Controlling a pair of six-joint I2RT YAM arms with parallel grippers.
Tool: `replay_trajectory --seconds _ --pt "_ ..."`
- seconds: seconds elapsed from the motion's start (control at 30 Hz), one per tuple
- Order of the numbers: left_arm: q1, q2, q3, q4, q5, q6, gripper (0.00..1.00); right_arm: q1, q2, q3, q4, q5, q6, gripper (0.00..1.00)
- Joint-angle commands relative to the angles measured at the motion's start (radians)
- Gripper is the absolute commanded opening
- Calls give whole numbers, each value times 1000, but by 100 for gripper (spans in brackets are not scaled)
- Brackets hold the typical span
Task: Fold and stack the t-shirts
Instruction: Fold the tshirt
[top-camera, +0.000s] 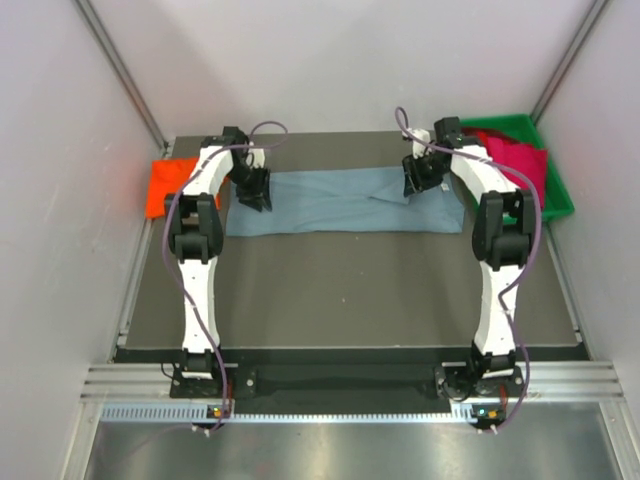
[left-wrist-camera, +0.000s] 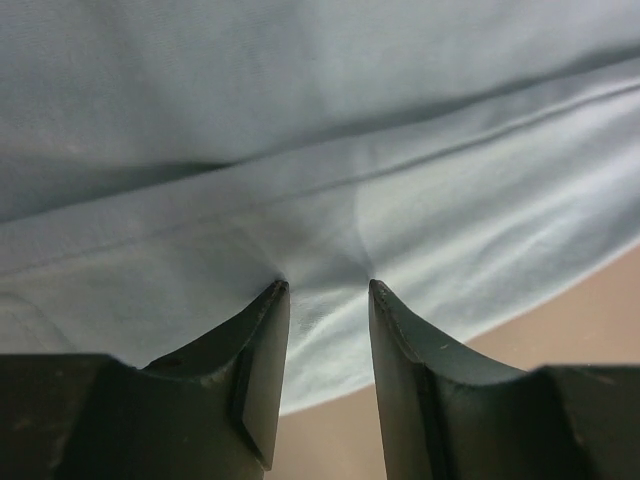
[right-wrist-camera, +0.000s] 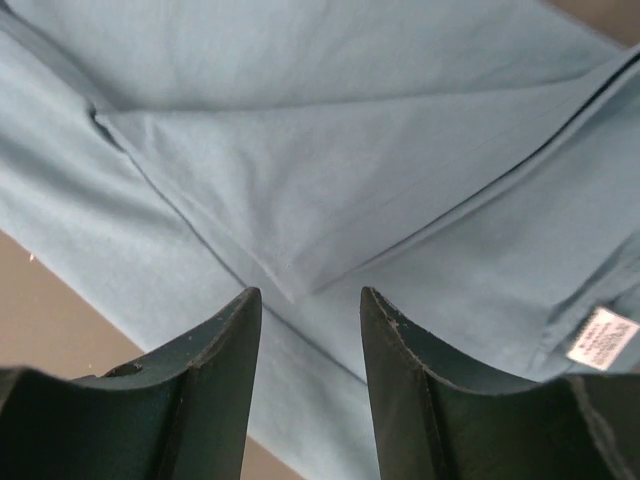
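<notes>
Jaws of the left gripper (left-wrist-camera: 325, 290) stand parted over the left end of the slate blue-grey t-shirt (top-camera: 345, 200), with cloth showing in the gap and puckering slightly at the tips. The right gripper (right-wrist-camera: 308, 295) is spread too, gripping nothing, above a folded corner near the shirt's right end, and a white label (right-wrist-camera: 600, 340) lies just beside it. The shirt lies as a long band across the far half of the surface (top-camera: 350, 290). A wide dark stretch separates its near edge from the arm bases. An orange-red t-shirt (top-camera: 165, 185) lies at the far left edge by the wall. Crimson t-shirts (top-camera: 520, 155) fill the green bin (top-camera: 557, 208) at the far right.
</notes>
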Motion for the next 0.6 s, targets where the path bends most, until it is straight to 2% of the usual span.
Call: replay_trajectory --seconds 0.0,0.17,0.27,0.57 --pt "-8 11 24 15 3 8 43 10 -1 84 43 10 7 45" --pt "-28 31 23 17 -3 8 43 22 19 82 49 24 4 44" --pt "-38 38 21 15 -8 7 43 31 31 82 44 23 -1 40" --pt "-45 36 13 14 -14 -1 42 66 36 30 29 19 -10 39"
